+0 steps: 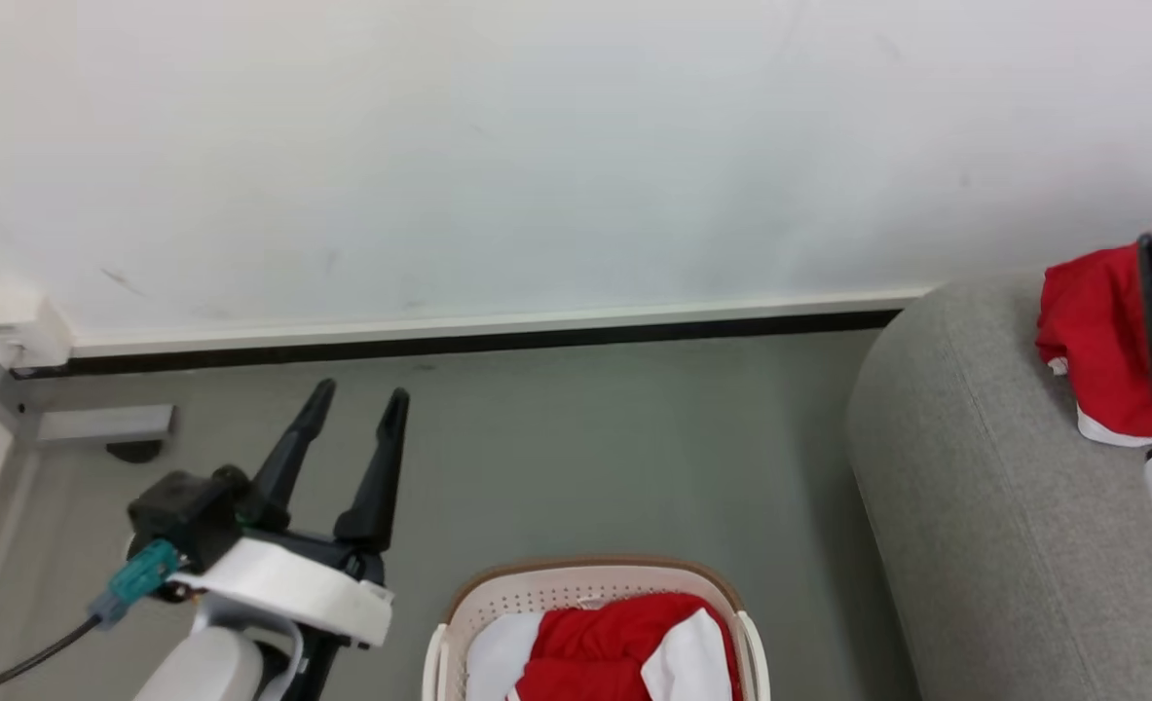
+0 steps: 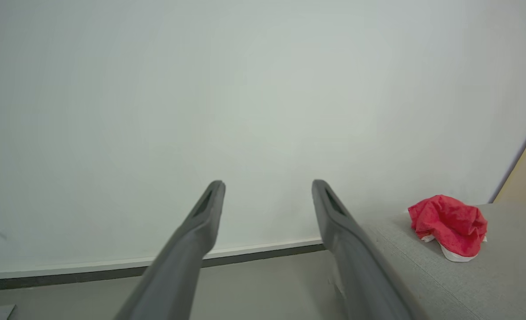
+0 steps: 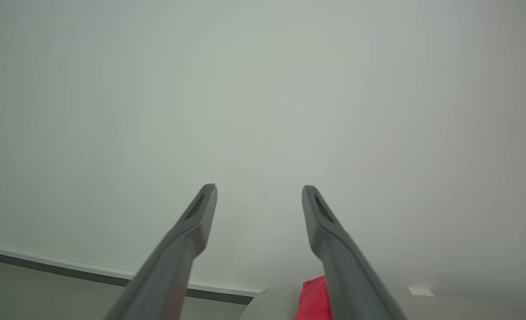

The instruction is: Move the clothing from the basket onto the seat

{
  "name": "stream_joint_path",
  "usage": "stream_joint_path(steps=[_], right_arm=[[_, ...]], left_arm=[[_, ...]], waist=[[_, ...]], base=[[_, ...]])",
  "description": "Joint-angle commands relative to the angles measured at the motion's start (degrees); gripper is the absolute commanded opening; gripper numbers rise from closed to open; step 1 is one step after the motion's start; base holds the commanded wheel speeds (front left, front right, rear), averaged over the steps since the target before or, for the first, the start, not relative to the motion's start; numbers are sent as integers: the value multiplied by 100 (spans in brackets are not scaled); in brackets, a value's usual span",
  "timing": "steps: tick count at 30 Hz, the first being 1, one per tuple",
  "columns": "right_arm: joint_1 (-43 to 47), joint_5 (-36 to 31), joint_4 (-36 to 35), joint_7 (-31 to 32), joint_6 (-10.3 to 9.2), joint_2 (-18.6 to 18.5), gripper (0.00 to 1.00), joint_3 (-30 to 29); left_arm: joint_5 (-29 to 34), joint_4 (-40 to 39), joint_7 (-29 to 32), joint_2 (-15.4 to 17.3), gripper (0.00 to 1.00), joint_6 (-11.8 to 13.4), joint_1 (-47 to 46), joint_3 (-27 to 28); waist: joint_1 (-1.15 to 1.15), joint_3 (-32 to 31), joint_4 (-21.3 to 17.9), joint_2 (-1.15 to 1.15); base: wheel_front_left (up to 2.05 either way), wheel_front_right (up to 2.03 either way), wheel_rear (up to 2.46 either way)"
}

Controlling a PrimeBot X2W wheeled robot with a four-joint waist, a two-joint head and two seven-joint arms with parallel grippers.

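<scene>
Red-and-white clothing heaped in basket, bottom centre of head view, on floor just beside sofa. Another red piece already lying on sofa top. Left jaws spread wide, empty, raised over floor left of basket. Right jaws also spread wide, empty, hovering by red piece on sofa. Fabric likely light, limp, will drape and trail; not fragile. Best pinch raised red fold mid-heap, deep enough to catch bunched layers, clear of basket wall.

Red-and-white clothing is observed in the basket. A second red garment is laid on the grey seat. The left gripper is noted beside the basket, fingers spread.
</scene>
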Motion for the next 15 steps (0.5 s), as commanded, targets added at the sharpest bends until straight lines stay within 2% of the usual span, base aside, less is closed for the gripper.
stream_joint_path(steps=[1, 11, 15], right_arm=[[155, 6, -85, -70, -12, 76, 100, 1], [1354, 1, -502, -605, -12, 943, 100, -13], [1814, 42, -519, -912, -13, 1148, 100, 179]], left_arm=[[51, 12, -4, 32, 100, 32, 140, 88], [247, 26, -5, -76, 100, 228, 877, 652], [268, -111, -4, -244, 100, 115, 1106, 854]], waist=[[2, -103, 90, 0], [2, -367, 279, 0], [2, -411, 323, 0]], base=[[0, 0, 0], [0, 0, 0], [0, 0, 0]])
